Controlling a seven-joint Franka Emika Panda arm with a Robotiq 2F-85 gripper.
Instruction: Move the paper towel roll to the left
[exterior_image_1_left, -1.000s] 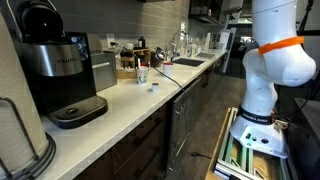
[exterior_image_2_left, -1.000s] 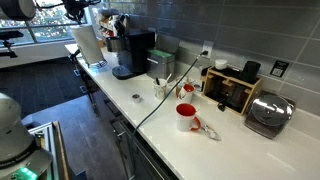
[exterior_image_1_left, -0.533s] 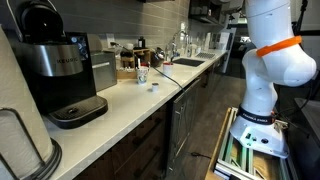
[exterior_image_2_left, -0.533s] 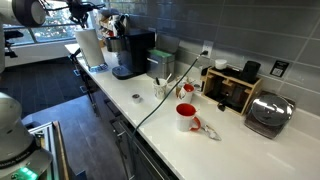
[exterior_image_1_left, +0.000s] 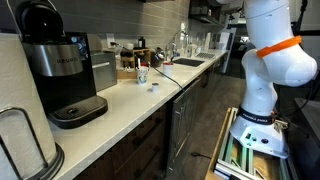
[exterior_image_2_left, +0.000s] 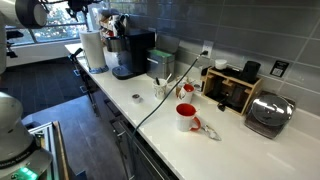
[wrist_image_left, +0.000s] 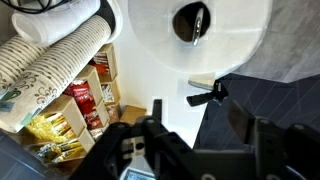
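Note:
The paper towel roll (exterior_image_1_left: 20, 100) stands upright at the near end of the counter, beside the black and silver coffee machine (exterior_image_1_left: 60, 70), with its thin wire arm against its side. In an exterior view the paper towel roll (exterior_image_2_left: 94, 50) stands just left of the coffee machine (exterior_image_2_left: 130, 50). From the wrist, I look down on the top of the paper towel roll (wrist_image_left: 150, 40) and its dark centre hole. My gripper (wrist_image_left: 197, 118) is open above it. Nothing sits between the fingers (wrist_image_left: 240, 115), and a black clamp at the counter's edge shows past them.
Stacked paper cups (wrist_image_left: 50, 55) and snack boxes (wrist_image_left: 85, 100) sit beside the roll. Further along the counter are a red mug (exterior_image_2_left: 186, 117), a toaster (exterior_image_2_left: 270, 113), small items and a sink (exterior_image_1_left: 185, 62). The white robot body (exterior_image_1_left: 275, 60) stands across the aisle.
The roll has shifted a little closer to the coffee machine and now stands straight. The jaws have opened and let go of it.

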